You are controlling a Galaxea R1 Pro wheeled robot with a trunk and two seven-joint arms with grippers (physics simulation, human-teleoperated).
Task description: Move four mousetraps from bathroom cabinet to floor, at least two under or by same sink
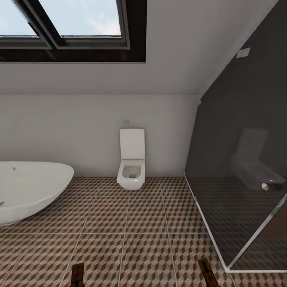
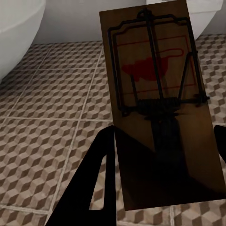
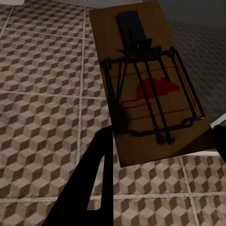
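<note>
My left gripper (image 2: pixel 165 136) is shut on a brown wooden mousetrap (image 2: pixel 155 61) with dark wire and a red mouse mark, held above the bathroom floor (image 2: pixel 52 113). My right gripper (image 3: pixel 165 136) is shut on a second mousetrap (image 3: pixel 146 89) over the same cube-patterned tiles (image 3: pixel 42 84). In the head view the tips of both mousetraps poke up at the bottom edge, one on the left (image 1: pixel 77 274) and one on the right (image 1: pixel 207 272). The cabinet and the bathroom sink are out of view.
A white oval bathtub (image 1: pixel 28 189) stands at the left. A white toilet (image 1: pixel 131 161) hangs on the far wall under a skylight. A dark glass shower enclosure (image 1: pixel 243 159) takes up the right side. Tiled floor (image 1: pixel 131 223) stretches between them.
</note>
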